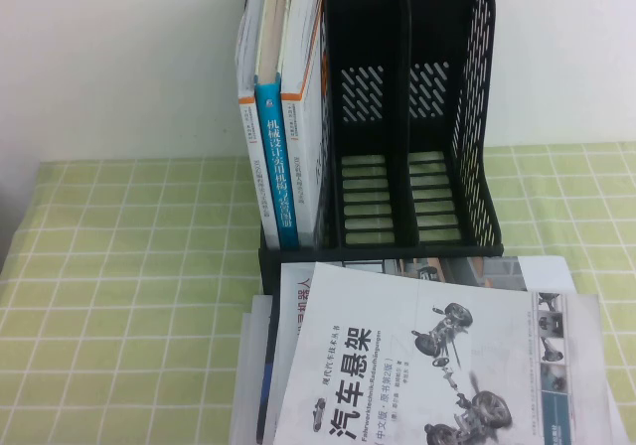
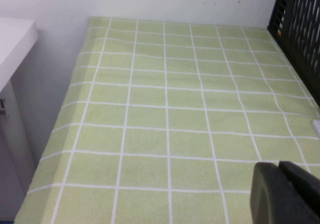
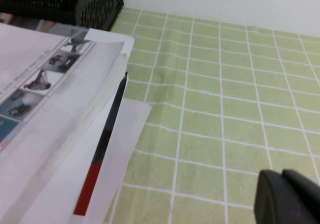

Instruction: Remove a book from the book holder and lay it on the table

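Books standing upright and a loose stack lying flat, with a white wall behind.

A blue-spined book (image 1: pixel 275 167) stands upright between a thin white book (image 1: pixel 246 117) and another book. Nearer the camera lies a tilted stack topped by a white car-suspension book (image 1: pixel 417 366) with black Chinese title and pictures of chassis parts; a further book (image 1: pixel 288 296) pokes out beneath it. The wall (image 1: pixel 109 58) is plain white. A white cabinet corner (image 2: pixel 15 39) stands beside the cloth's edge.

Three books stand upright in the leftmost slot of the black book holder (image 1: pixel 417 117), the orange-spined book (image 1: pixel 303 107) just right of the blue-spined book (image 1: pixel 274 157). A car suspension book (image 1: pixel 427 366) tops a stack on the green surface (image 1: pixel 129 296), just in front.
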### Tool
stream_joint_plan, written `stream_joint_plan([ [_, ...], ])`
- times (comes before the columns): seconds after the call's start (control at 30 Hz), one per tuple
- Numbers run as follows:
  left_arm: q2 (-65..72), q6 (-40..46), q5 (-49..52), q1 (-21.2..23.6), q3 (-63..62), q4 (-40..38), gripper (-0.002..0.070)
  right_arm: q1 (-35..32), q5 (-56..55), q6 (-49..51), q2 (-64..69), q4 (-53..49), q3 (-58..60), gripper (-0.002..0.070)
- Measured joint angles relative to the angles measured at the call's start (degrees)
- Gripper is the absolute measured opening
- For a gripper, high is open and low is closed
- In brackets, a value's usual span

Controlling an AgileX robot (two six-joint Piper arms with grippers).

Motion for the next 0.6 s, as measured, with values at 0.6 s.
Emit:
stream_joint_plan([
  [0.6, 0.0, 0.6, 0.0, 0.0, 0.0, 0.0, -0.0003, 0.0, 0.0, 0.0, 0.0, 0.0, 0.0, -0.0002],
])
